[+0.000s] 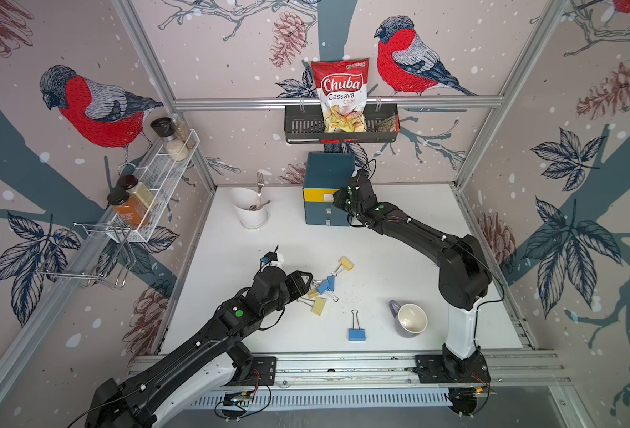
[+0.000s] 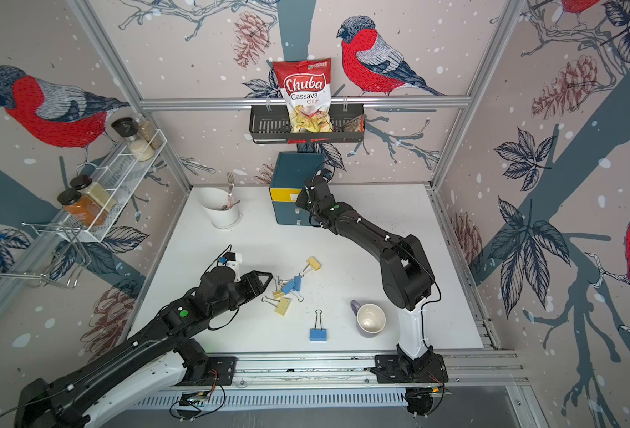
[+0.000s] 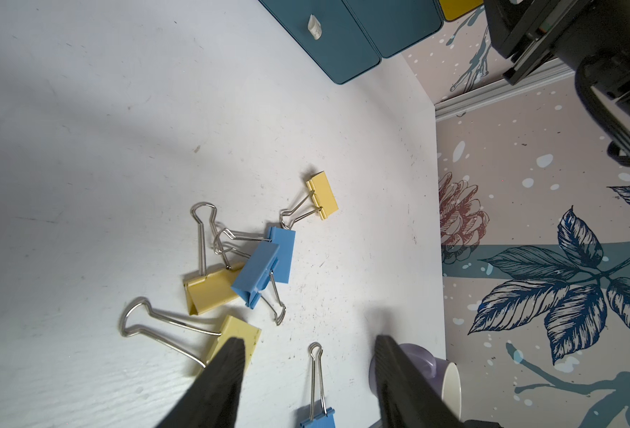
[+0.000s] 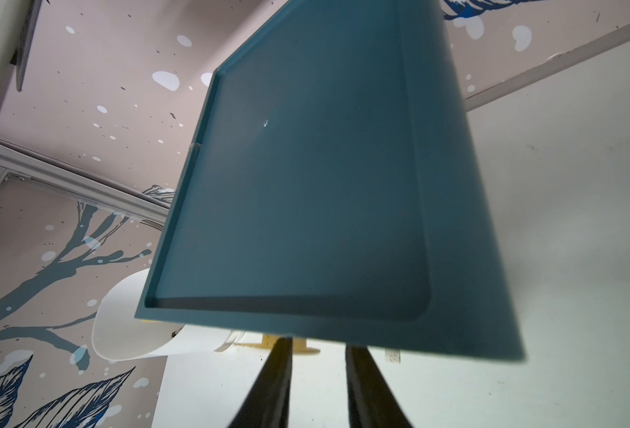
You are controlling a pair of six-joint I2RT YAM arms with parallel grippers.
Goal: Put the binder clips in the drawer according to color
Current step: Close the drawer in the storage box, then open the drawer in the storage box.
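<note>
Six binder clips [image 1: 324, 286] are being seen mid-table, well apart from the drawer [image 1: 328, 174] at the back. The left gripper [image 1: 306, 282] is being held wide and empty beside the tangle [image 3: 254, 266]. There, a blue clip risks being dragged up with a yellow one by interlocked handles. The right gripper [image 1: 337, 195] is being held narrow at the yellow front [image 1: 315, 194]; any grip cannot be told. The lone blue clip [image 1: 357, 334] is being seen lengthwise, handles toward the drawer.

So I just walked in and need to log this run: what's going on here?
The robot is sorting binder clips into the drawer chest. Its right gripper is at the yellow top drawer, by its pull tab; whether it grips the tab is hidden. The left gripper hovers open at the clip pile, holding nothing. Six clips, three yellow and three blue, lie on the table.
</note>
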